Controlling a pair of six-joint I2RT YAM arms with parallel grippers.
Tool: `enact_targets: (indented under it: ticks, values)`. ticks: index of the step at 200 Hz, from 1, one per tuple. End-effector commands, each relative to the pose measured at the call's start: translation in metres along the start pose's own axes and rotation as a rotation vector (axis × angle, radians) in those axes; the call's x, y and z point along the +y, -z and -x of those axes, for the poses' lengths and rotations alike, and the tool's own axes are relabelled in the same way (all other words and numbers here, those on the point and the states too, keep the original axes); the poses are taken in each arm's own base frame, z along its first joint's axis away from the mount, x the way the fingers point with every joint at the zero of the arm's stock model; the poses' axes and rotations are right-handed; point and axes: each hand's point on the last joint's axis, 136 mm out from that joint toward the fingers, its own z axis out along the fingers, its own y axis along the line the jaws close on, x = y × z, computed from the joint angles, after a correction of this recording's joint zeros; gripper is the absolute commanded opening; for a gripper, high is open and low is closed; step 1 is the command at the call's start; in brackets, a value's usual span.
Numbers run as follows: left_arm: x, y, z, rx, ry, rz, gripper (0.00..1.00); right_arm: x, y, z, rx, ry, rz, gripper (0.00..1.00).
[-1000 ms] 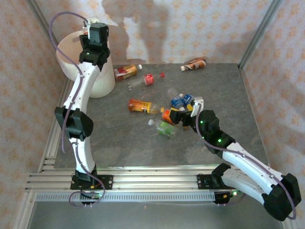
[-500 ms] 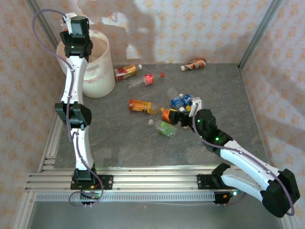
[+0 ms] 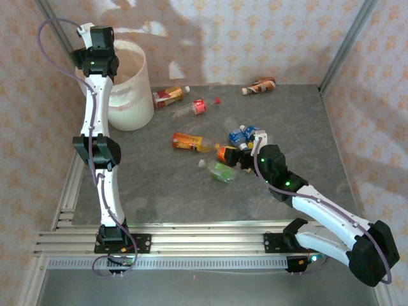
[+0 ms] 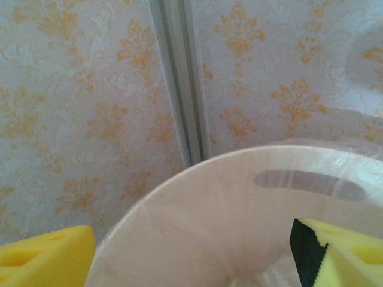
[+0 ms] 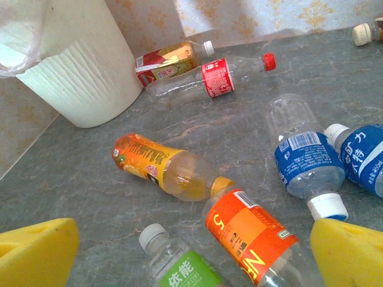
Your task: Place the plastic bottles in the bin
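Plastic bottles (image 3: 187, 141) lie mid-frame on the bench (image 3: 159, 191), the bin (image 3: 131, 102) stands upper left under my wide left jaws, and my right jaws gape wide over an orange bottle (image 5: 251, 230).

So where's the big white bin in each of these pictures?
Top external: bin upper left, at the table's far corner.
Left wrist: bin bottom centre, its rim close up.
Right wrist: bin upper left, behind the bottles.
Shared landmark: floral wall behind it.
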Motion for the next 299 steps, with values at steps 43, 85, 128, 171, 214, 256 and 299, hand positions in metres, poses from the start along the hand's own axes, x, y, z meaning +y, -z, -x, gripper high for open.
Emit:
enact_targets:
  ticks: [43, 85, 128, 171, 214, 256, 299]
  values:
    - [-0.005, 0.04, 0.006, 0.107, 0.199, -0.189, 0.98, -0.033, 0.008, 0.015, -0.059, -0.125, -0.206, 0.99]
    - [-0.023, 0.079, 0.006, 0.172, 0.304, -0.393, 1.0, -0.015, 0.009, -0.034, 0.187, 0.082, -0.073, 0.99]
    - [-0.044, 0.157, 0.01, 0.206, 0.31, -0.631, 1.0, 0.013, 0.01, -0.08, 0.404, 0.217, 0.146, 0.95]
    - [-0.044, 0.223, -0.017, 0.311, 0.32, -0.856, 1.0, 0.009, -0.016, -0.099, 0.501, 0.289, 0.144, 0.95]
    - [-0.02, 0.261, -0.052, 0.334, 0.277, -0.945, 1.0, 0.004, -0.039, -0.116, 0.587, 0.366, 0.135, 0.93]
    - [0.002, 0.26, -0.093, 0.39, 0.204, -0.865, 1.0, 0.011, -0.044, -0.134, 0.658, 0.367, 0.18, 0.91]
    - [0.011, 0.258, -0.109, 0.399, 0.209, -0.829, 1.0, 0.016, -0.044, -0.165, 0.752, 0.44, 0.113, 0.9]
